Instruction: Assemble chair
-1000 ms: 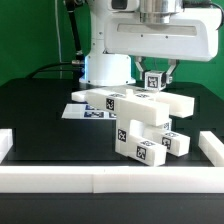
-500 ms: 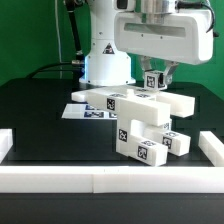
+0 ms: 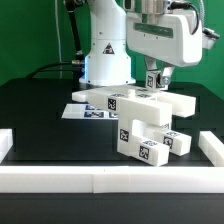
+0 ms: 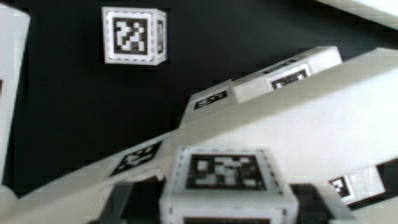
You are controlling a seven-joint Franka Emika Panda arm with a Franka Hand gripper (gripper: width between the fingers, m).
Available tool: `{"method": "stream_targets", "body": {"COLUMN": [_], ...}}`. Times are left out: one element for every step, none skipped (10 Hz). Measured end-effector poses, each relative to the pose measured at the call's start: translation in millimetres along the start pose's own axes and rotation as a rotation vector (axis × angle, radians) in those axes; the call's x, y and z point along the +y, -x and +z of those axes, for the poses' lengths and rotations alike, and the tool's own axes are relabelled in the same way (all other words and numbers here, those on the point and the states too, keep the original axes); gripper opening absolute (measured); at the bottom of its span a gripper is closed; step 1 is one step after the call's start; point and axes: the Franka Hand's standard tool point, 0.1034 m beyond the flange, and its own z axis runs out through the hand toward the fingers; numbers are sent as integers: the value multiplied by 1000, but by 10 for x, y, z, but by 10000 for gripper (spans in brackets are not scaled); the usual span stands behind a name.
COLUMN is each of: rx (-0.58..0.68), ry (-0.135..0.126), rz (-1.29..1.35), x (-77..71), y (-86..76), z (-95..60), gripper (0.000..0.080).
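Observation:
The partly built chair (image 3: 140, 122) stands mid-table as a stack of chunky white tagged blocks, with a long flat piece (image 3: 125, 100) across its top. My gripper (image 3: 156, 80) hangs just above the far right end of that piece. It is shut on a small white tagged block (image 3: 153, 80). In the wrist view this block (image 4: 222, 178) sits between my fingers (image 4: 135, 197), tag facing the camera, directly over the long white pieces (image 4: 285, 110) of the chair. Whether the block touches them I cannot tell.
The marker board (image 3: 84, 113) lies flat behind the chair on the exterior view's left. White border rails run along the front (image 3: 110, 178), left (image 3: 5, 143) and right (image 3: 212, 146). Another small tagged block (image 4: 134, 37) lies on the black table in the wrist view.
The wrist and its housing have turned. The held block stays at almost the same spot above the chair.

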Motion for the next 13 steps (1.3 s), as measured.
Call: {"method": "stream_targets", "body": {"rx": [0, 0, 0, -7, -8, -9, -10, -10, -11, -12, -12, -11, -11], "ry": [0, 1, 2, 17, 17, 17, 16, 16, 15, 14, 12, 11, 9], "rz": [18, 3, -34, -58, -108, -225, -331, -435, -546, -625, -706, -800, -883], "x": [0, 2, 3, 13, 11, 11, 10, 10, 9, 6, -2, -9, -12], "y": [2, 2, 2, 17, 22, 25, 30, 29, 28, 28, 26, 20, 10], "z": [0, 4, 5, 2, 0, 1, 1, 1, 0, -2, -8, -13, -18], "gripper": [288, 288, 482, 592, 592, 640, 647, 647, 647, 649, 649, 649, 649]}}
